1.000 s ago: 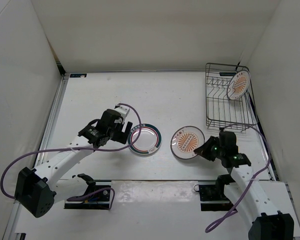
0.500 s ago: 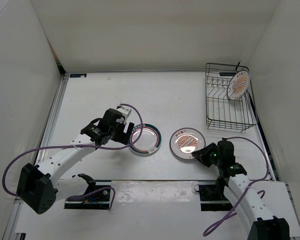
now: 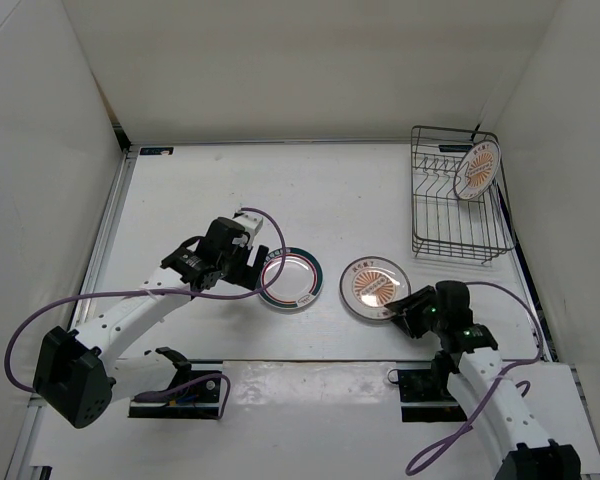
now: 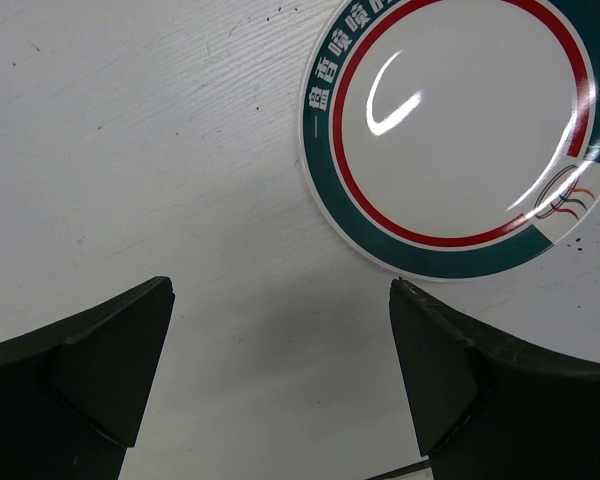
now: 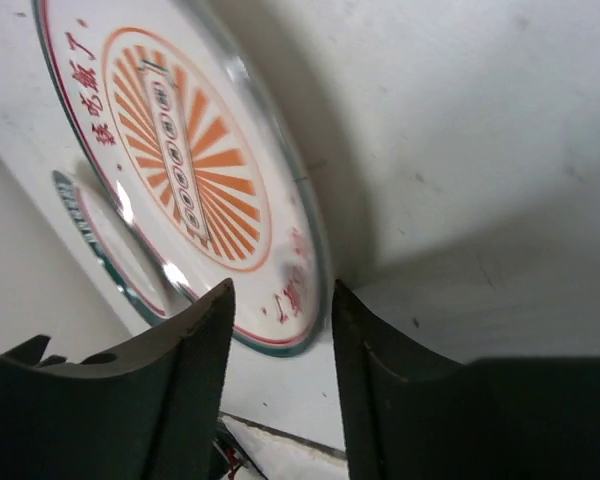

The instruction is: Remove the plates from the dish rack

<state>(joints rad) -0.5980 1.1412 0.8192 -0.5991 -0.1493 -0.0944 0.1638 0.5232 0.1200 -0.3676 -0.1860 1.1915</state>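
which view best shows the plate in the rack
Top external: it alone shows the racked plate, standing at the far right of the dish rack. Wrist views miss it, showing only the green-rimmed plate and other sunburst plate.

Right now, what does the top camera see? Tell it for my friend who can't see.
Two plates lie flat on a white table: a green-ringed plate by the left fingers, an orange sunburst plate by the right fingers. A third plate stands in the black dish rack, far right.
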